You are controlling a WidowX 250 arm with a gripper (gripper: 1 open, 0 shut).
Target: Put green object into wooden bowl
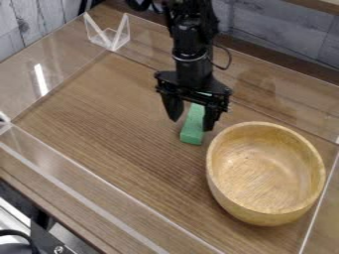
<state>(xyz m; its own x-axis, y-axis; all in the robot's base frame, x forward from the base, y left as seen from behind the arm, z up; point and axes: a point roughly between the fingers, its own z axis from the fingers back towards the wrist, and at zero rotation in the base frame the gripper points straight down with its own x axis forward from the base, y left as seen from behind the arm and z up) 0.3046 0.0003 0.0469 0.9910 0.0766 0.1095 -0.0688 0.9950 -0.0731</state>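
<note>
The black arm comes down from the top of the view and its gripper (192, 107) points straight at the worktop (106, 119), a brown wood-grain surface fenced in by low clear plastic walls (40, 149). The jaws are spread wide, one finger on each side of the upper end of the green object (196, 126), and they do not look to be pinching it; whether either finger is touching the block I cannot tell from here. The green object is a small bright bar lying on the worktop, its long side running away from the viewer, its far end partly hidden behind the fingers and its near end sticking out below them. Just beside it, to the right and a little nearer the viewer, sits the wooden bowl (267, 171), round and pale tan with a thick rim, with nothing visible inside it. The block lies outside the bowl, close to its left rim. At the back left corner a small clear folded plastic piece (107, 32) stands against the wall, well apart from everything else.
</note>
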